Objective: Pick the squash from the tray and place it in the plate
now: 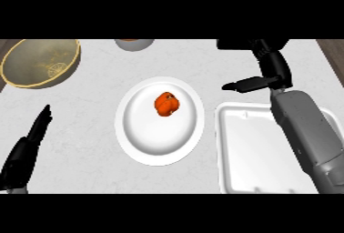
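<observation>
One squash (166, 104) sits on the plate (154, 139); the placing step looks done. Right hand (274, 72) empty, fingers slack, beyond the tray (255, 150). Left hand (27, 150) rests straight-fingered. Next move: likely just retreat.

1. A big round bowl (40, 61) is seen at the far left corner of the counter (80, 113). It is tan, with a yellow rim.
2. A small yellow shape (56, 69) is seen inside the big bowl, near its right wall. What it is cannot be told.
3. A small grey bowl (133, 44) is cut off by the far edge of the view.
4. The counter is coloured pale grey, with little specks.
</observation>
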`<state>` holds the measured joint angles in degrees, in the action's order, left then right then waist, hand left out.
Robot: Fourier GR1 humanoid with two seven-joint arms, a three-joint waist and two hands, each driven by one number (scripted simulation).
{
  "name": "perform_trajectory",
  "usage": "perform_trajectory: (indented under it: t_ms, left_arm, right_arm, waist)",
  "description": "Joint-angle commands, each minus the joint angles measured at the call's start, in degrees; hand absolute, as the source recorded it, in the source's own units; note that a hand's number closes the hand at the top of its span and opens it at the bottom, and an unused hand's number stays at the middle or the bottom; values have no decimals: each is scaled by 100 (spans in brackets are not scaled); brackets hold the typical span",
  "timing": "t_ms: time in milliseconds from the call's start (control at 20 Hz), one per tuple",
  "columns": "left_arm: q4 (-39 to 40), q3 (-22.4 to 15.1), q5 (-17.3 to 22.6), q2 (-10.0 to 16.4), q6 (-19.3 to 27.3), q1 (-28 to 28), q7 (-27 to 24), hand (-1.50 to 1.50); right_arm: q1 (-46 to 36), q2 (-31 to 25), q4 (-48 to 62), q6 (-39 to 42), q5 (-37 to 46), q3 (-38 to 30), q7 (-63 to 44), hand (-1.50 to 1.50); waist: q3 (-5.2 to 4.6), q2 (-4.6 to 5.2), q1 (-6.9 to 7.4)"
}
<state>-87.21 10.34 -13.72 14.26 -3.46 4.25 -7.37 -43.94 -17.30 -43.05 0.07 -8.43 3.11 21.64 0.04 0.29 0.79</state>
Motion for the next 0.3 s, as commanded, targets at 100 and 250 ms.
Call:
perform_trajectory:
  t_ms: [100, 250]
  left_arm:
    - [151, -226, -337, -311, 343, -197, -88, 0]
    - [-26, 68, 54, -6, -102, -41, -31, 0]
  right_arm:
    - [-399, -464, 1389, 781, 111, -441, 1002, -150]
    - [-546, -713, 1874, 912, 170, -645, 1217, -150]
  waist:
    - [1, 24, 55]
    - [2, 24, 87]
